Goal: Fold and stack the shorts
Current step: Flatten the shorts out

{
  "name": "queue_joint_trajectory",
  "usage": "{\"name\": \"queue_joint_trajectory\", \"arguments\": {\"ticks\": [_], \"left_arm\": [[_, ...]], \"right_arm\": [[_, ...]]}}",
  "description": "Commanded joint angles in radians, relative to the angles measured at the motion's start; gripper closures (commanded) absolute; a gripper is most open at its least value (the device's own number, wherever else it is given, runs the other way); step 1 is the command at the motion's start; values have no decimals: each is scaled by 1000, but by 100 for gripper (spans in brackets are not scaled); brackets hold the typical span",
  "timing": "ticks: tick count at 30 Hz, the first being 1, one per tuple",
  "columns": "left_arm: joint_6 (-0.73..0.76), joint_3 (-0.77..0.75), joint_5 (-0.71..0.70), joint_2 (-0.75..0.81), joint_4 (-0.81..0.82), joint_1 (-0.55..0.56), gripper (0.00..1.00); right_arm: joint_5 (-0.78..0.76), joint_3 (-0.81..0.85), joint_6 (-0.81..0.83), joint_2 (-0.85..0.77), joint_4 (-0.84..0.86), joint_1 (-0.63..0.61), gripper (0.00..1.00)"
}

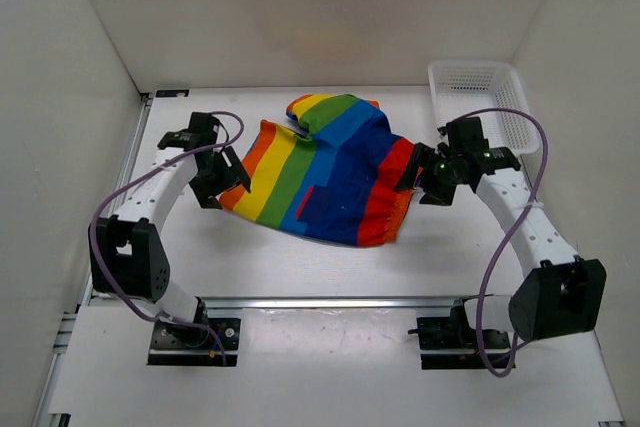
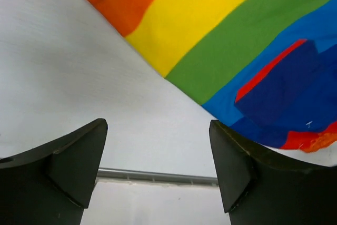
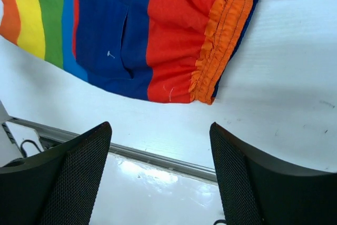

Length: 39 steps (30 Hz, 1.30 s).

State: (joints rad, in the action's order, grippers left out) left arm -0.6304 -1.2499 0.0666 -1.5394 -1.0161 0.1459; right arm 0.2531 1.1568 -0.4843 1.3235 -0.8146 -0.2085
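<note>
The shorts (image 1: pixel 325 172) lie spread on the middle of the white bench (image 1: pixel 300 267), between the 2 arms. Their rainbow stripes (red, orange, yellow, green, blue) run diagonally, and a fold is bunched up at the far edge. The left tool (image 1: pixel 228 179) is at the orange-striped left edge of the cloth. Its jaws are spread wide with nothing between them, and its wrist view shows only bare bench in the gap. The right tool (image 1: pixel 418 175) is at the gathered red and orange band on the right side, also wide apart and holding nothing. A white mesh basket (image 1: pixel 470 67) stands at the far right corner, apart from the shorts.
</note>
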Motion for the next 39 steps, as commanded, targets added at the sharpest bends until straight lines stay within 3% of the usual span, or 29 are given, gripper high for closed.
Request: {"name": "queue_joint_trajectory", "arguments": {"ticks": [1,3,10,15,18,19,20,25,27,31,32,34,37,38,39], "left_arm": [[-17,29,-56,73,22,-54,10],[-34,70,-56,44,31,-74,3],[-43,120,15,-161,188,-106,2],[-6,-9,-21,-306,197,-138,16],[-6,-61,-10,-361,197,-147,48],[-6,-71,-10,-373,197,-147,64],[-6,-71,1,-373,197,-147,90],[-6,-82,24,-337,197,-147,90],[-6,-72,24,-321,197,-147,90],[-6,-72,38,-251,197,-147,90],[-6,-88,50,-239,183,-147,90],[-6,-161,73,-214,168,-170,90],[-15,-357,105,-183,111,-180,90],[-15,-418,116,-183,88,-180,90],[-26,-480,116,-173,47,-180,90]], "right_arm": [[12,-73,-104,-92,-34,0,20],[35,-204,-172,-168,-18,0,17],[147,-609,-538,-395,346,23,18],[88,-626,-519,-310,471,23,18],[66,-617,-519,-204,555,-2,18],[66,-617,-530,-181,583,-11,20],[46,-606,-530,-131,603,-35,23],[-17,-560,-539,55,695,-110,32],[-77,-522,-539,95,706,-149,43],[-159,-392,-475,212,643,-163,94],[-175,-300,-452,229,617,-151,100],[-175,-186,-378,273,565,-103,100],[-160,181,-237,371,415,-68,100],[-160,415,-202,402,357,-57,100],[-150,522,-168,449,306,-57,100]]}}
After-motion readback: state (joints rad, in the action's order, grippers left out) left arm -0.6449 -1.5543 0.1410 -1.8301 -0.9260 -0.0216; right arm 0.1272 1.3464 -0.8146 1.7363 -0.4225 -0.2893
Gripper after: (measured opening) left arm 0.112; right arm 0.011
